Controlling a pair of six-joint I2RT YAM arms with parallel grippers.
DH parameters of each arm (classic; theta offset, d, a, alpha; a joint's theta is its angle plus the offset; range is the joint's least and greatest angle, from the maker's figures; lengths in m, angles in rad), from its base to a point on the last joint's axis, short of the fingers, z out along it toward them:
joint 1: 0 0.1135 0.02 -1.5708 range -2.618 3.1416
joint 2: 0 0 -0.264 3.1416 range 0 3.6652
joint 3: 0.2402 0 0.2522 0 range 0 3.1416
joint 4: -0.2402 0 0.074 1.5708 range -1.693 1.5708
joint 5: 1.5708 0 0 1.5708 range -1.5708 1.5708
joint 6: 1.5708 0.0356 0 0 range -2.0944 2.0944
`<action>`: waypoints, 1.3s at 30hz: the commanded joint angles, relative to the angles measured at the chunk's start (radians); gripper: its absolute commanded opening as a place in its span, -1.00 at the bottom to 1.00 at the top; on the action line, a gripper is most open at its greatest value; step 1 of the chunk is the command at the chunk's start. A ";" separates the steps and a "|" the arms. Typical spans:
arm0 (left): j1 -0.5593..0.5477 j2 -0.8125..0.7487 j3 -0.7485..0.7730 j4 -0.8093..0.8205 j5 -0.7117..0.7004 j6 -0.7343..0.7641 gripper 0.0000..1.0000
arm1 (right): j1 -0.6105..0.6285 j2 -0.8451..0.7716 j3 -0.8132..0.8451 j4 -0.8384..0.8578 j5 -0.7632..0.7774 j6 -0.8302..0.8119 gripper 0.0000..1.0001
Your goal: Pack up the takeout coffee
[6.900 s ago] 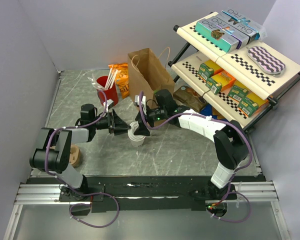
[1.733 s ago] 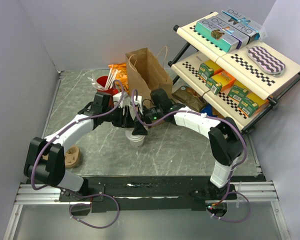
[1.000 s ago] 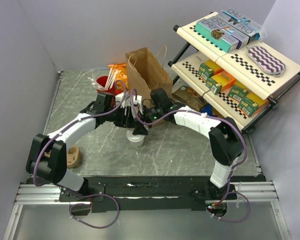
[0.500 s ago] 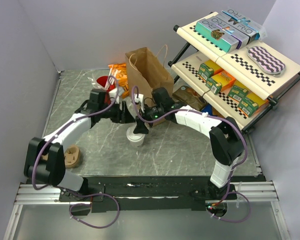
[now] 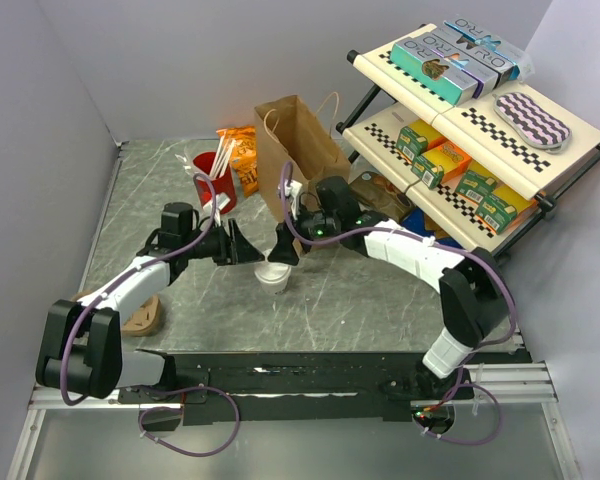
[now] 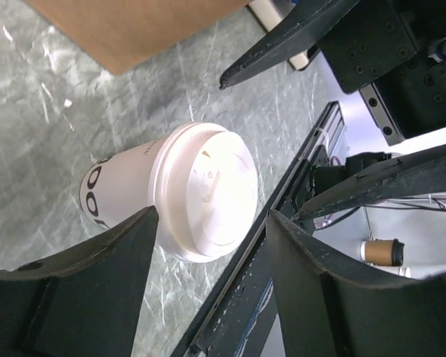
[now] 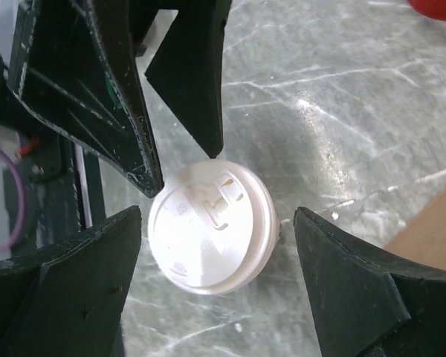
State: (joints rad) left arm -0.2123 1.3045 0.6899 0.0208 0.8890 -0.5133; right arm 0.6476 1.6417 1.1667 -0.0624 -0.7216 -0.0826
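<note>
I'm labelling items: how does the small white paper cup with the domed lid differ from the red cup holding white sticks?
The white lidded paper cup is closed by a domed lid; the red cup is open, white sticks poking out. The white cup stands mid-table, close to the left gripper and right gripper; the red cup stands farther back, near the brown paper bag. Both stand upright.

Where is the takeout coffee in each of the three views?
Top external: takeout coffee just below and left of centre.
Left wrist: takeout coffee at the centre, lid toward the camera.
Right wrist: takeout coffee at the centre, seen from above.
Shared landmark: brown paper bag, at top left in left wrist, at lower right edge in right wrist.
</note>
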 commanded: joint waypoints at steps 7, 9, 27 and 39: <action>0.008 -0.014 0.007 0.044 0.019 -0.008 0.30 | -0.017 -0.140 -0.153 0.171 0.105 0.415 0.69; 0.011 -0.013 0.007 0.034 0.010 0.006 0.30 | -0.022 -0.143 -0.186 0.188 0.103 0.467 0.65; 0.021 0.079 0.023 0.042 0.027 0.007 0.28 | -0.083 -0.005 -0.179 0.225 0.019 0.515 0.57; 0.019 0.114 0.019 0.059 0.028 -0.008 0.24 | -0.091 0.066 -0.148 0.234 -0.021 0.544 0.56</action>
State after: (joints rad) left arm -0.1959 1.4055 0.6903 0.0338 0.8932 -0.5106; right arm 0.5686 1.6794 0.9668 0.1326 -0.7197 0.4316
